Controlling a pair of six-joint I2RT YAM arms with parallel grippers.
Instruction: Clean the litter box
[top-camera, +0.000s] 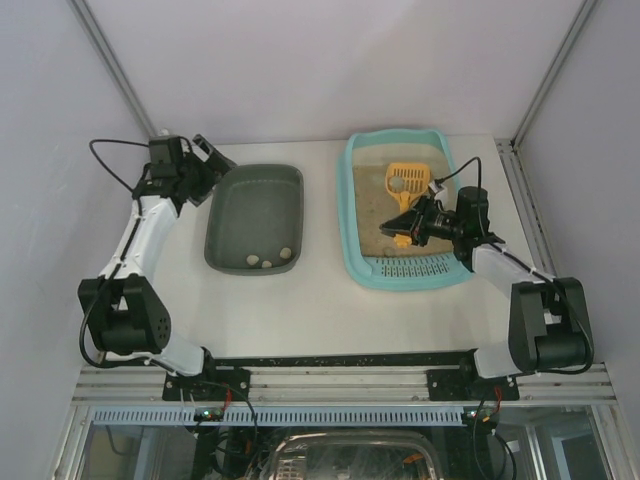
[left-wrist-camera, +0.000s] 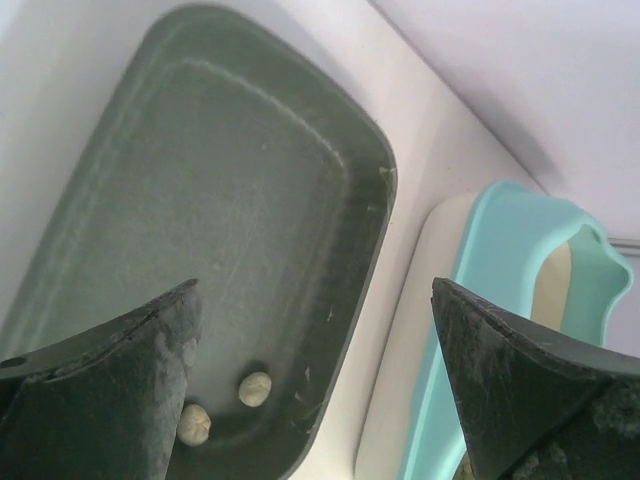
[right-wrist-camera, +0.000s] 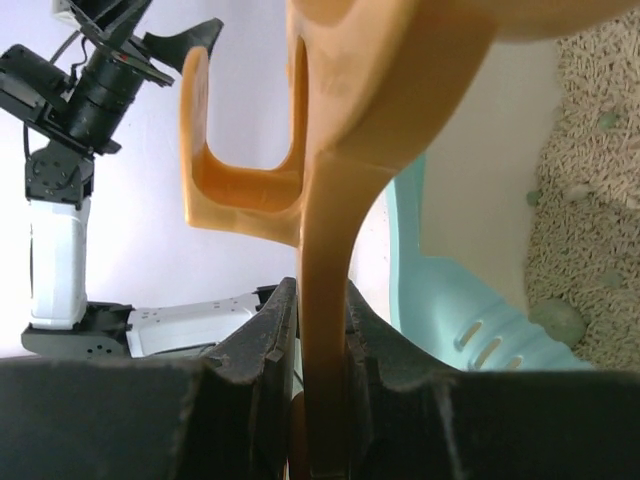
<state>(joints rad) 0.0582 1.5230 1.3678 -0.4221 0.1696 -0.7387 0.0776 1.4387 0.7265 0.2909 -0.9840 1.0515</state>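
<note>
One scoop (top-camera: 405, 185) in outstretched right end effector (top-camera: 410, 226)

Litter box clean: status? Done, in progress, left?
Done: three clumps lie in the grey tub. In hand: the right gripper clamps the yellow scoop over the litter box, seemingly loaded. Remaining: that load, plus at least one stray clump on the litter. The left gripper is open beside the tub.

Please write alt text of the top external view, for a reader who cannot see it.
The right gripper holds a yellow scoop over a light-teal litter box on a table. Left of it stands a dark grey-green tub with a few pale lumps, and the left gripper hovers open at its far corner.
</note>
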